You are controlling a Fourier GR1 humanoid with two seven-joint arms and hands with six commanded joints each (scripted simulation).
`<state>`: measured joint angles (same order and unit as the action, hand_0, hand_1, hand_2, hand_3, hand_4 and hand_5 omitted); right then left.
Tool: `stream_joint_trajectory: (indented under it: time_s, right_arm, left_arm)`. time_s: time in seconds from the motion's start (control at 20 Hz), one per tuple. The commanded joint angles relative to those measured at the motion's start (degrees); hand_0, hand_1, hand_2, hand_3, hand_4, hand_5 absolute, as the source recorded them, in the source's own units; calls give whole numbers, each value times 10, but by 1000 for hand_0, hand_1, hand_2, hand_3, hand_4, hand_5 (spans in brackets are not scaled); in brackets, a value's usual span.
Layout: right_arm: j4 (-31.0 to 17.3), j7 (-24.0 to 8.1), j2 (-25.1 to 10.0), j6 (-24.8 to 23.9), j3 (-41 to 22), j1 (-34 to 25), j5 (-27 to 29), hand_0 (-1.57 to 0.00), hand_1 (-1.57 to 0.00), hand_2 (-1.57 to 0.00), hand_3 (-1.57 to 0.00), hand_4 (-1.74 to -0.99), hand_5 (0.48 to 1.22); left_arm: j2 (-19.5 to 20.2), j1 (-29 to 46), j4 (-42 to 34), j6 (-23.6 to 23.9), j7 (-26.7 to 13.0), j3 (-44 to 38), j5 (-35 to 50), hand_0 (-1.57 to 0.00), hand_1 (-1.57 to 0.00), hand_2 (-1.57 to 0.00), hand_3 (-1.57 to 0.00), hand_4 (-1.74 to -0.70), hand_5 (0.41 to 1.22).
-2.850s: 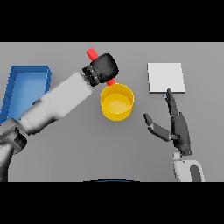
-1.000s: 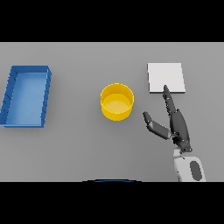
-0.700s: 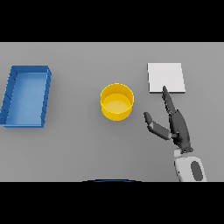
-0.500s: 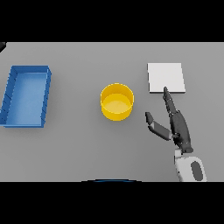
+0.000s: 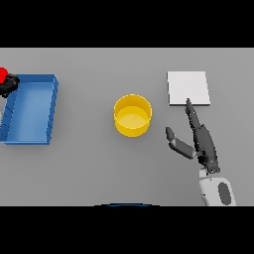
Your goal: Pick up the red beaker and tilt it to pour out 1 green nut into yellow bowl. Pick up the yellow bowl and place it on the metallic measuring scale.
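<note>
The yellow bowl (image 5: 132,115) stands upright in the middle of the table. To its right and further back lies the flat, pale metallic scale (image 5: 187,88). At the left edge only a bit of the red beaker (image 5: 2,74) shows, with the dark fingers of my left hand (image 5: 9,85) curled against it, over the far left corner of the blue tray. My right hand (image 5: 201,143) rests open to the right of the bowl, apart from it, with straight fingers reaching toward the scale's near edge and the thumb out toward the bowl.
A blue rectangular tray (image 5: 31,109) lies at the left of the table, long side running away from me. Grey tabletop surrounds the bowl on all sides.
The left arm, tilting the beaker over the bowl 2.9 s ago, left the view, and now its hand shows at the left edge with the beaker. Bowl and right hand have not moved.
</note>
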<state>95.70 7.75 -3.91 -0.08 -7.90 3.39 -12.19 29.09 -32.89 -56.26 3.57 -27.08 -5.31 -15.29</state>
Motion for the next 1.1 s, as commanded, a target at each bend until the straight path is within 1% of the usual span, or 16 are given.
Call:
stream_joint_trajectory:
  time_s: [0.0,0.05,0.1,0.15,0.2,0.25,0.35,0.5,0.6,0.65,0.7,0.75,0.85,0.9,0.95,1.05]
  right_arm:
    - [-2,-1,1,0,1,-2,2,1,1,1,1,-1155,670]
    - [-3,-3,3,-3,1,-5,0,1,1,1,1,-1153,670]
    - [-6,-6,5,-6,0,-9,-3,1,1,1,1,-1151,670]
    - [0,4,7,-5,-5,-1,-6,1,1,1,1,-1149,670]
    - [-1,12,4,-5,-1,2,-3,1,1,1,1,-1150,671]
    - [-1,5,3,-3,0,0,0,1,1,1,1,-1153,670]
    - [-4,1,7,-8,-2,-8,-4,1,1,1,1,-1155,669]
    - [4,-1,2,-13,-4,-2,-16,1,1,1,1,-1157,665]
    - [-1,-4,2,-16,-4,-4,-21,1,1,1,1,-1157,665]
    - [2,-5,3,-19,-6,-2,-24,1,1,1,1,-1154,657]
    - [10,-13,6,-19,-12,-4,-29,1,1,1,1,-1144,644]
    - [4,-47,3,-33,-16,-12,-57,1,1,1,1,-1131,631]
    - [5,-34,-20,-8,-29,-24,-68,1,1,1,1,-1087,649]
    - [-3,-31,-34,9,-33,-41,-72,1,1,1,1,-1080,662]
    - [-13,-31,-53,26,-42,-57,-86,1,1,1,1,-1088,665]
    - [-17,-51,-96,44,-63,-92,-140,1,1,1,1,-1122,649]
  left_arm:
    - [3,8,-23,-12,-8,2,5,-1571,-1571,-1526,-1525,-1521,818]
    - [7,15,-37,-44,5,10,14,-1469,-1344,-1276,-1318,-1369,774]
    - [10,20,-55,-69,-4,10,30,-1175,-1075,-1021,-1055,-1232,737]
    - [13,27,-67,-94,-2,5,50,-940,-860,-817,-843,-1126,705]
    - [14,38,-74,-115,2,-2,72,-751,-687,-653,-675,-1050,683]
    - [18,38,-74,-129,-6,7,67,-601,-550,-522,-539,-976,664]
    - [28,39,-79,-145,-16,23,53,-384,-351,-334,-345,-875,644]
    - [37,33,-67,-146,-31,42,23,-196,-179,-170,-176,-813,627]
    - [33,31,-62,-133,-19,45,14,-125,-115,-109,-112,-794,627]
    - [32,25,-52,-127,-5,44,11,-100,-91,-87,-90,-783,631]
    - [31,27,-54,-120,7,42,11,-80,-73,-69,-72,-776,631]
    - [25,33,-62,-115,17,40,16,-64,-58,-55,-57,-778,633]
    - [22,41,-87,-111,31,33,30,-40,-37,-35,-36,-784,644]
    - [18,42,-87,-109,34,30,34,-32,-29,-28,-29,-786,652]
    - [15,47,-94,-108,38,29,39,-25,-23,-22,-23,-793,657]
    - [12,48,-100,-109,35,29,42,-16,-15,-14,-14,-799,666]
